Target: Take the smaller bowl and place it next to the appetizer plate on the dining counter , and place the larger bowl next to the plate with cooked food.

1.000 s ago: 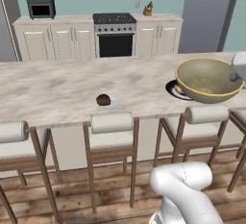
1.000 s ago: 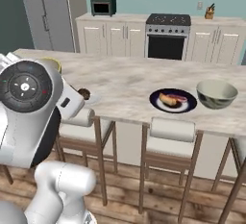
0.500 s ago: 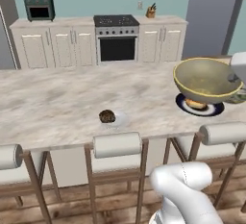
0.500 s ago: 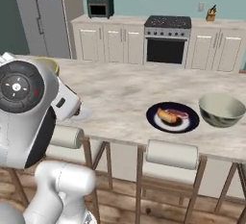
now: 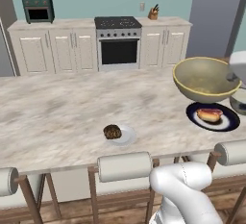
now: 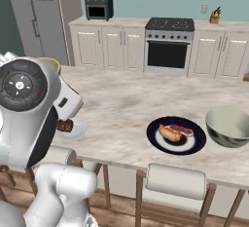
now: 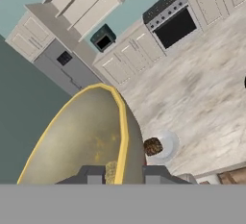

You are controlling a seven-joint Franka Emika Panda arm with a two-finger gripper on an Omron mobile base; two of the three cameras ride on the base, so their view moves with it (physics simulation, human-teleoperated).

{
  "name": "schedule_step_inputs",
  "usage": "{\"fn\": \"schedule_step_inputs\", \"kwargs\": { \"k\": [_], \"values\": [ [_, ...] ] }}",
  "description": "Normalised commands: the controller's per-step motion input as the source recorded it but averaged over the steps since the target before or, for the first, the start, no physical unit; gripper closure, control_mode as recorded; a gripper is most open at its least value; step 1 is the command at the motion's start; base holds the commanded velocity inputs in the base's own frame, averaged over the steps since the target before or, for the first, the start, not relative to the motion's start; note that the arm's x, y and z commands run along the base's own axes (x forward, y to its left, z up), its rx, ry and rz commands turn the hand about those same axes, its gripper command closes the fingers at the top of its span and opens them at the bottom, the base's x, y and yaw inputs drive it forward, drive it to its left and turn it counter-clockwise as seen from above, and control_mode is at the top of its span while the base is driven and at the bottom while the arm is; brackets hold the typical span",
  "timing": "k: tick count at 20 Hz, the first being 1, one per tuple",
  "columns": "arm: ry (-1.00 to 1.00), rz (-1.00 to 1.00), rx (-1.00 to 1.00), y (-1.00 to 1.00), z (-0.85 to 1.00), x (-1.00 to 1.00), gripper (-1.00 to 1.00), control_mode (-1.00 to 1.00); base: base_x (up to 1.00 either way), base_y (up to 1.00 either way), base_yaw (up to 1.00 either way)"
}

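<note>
Here, smaller bowl (image 7: pixel 81 136) rim pinched in hand (image 7: pixel 122 174)

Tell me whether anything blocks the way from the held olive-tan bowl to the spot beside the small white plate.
Nothing visible does. The gripper holds the olive-tan bowl above the marbled counter; bare stone surrounds the small white plate. The dark plate lies off to one side.

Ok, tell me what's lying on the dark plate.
On the plate with cooked food lie an orange-yellow piece and a pinkish-red piece. In the left base view the smaller bowl, held up, covers that plate's far edge.
</note>
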Motion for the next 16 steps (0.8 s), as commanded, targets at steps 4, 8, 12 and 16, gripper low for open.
{"fn": "schedule_step_inputs", "kwargs": {
  "k": [4, 8, 12, 16],
  "values": [
    [0.04, -0.02, 0.00, 0.00, -0.10, 0.09, 1.00, -1.00, 0.31, 0.03, -0.03],
    [0.17, -0.07, -0.03, -0.13, -0.53, 0.43, 1.00, -1.00, 0.00, 0.00, 0.00],
    [0.11, -0.05, -0.04, -0.12, -0.62, 0.44, 1.00, -1.00, 0.00, 0.00, 0.00],
    [0.05, -0.01, -0.04, -0.06, -0.64, 0.33, 1.00, -1.00, 0.00, 0.00, 0.00]
  ]
}}
